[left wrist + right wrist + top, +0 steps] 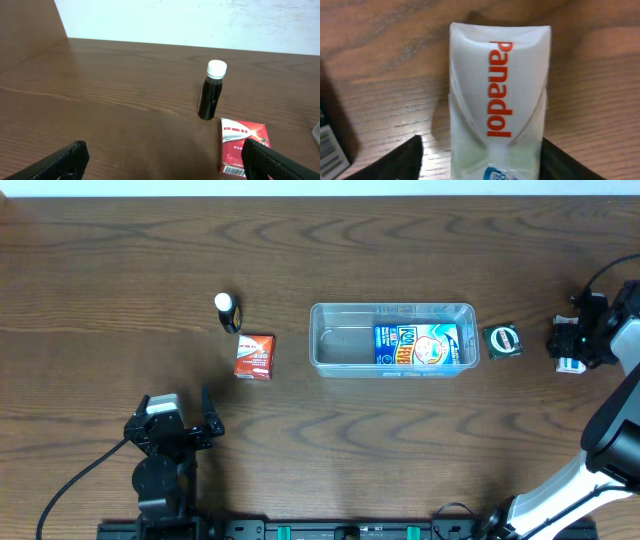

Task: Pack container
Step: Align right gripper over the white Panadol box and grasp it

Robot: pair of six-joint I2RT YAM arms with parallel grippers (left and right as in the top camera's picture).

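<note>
Overhead, the container (340, 345) lies mid-table with its long axis running left to right and its open side up. A blue box (424, 345) lies flat in its right half. The right gripper (570, 348) sits beyond its right end.

In the left wrist view, the left gripper (162, 147) is spread wide and holds nothing.

In the right wrist view, the right gripper's parted fingers (405, 160) straddle a white Panadol pack (495, 75), with bare table showing between one finger and the pack.
</note>
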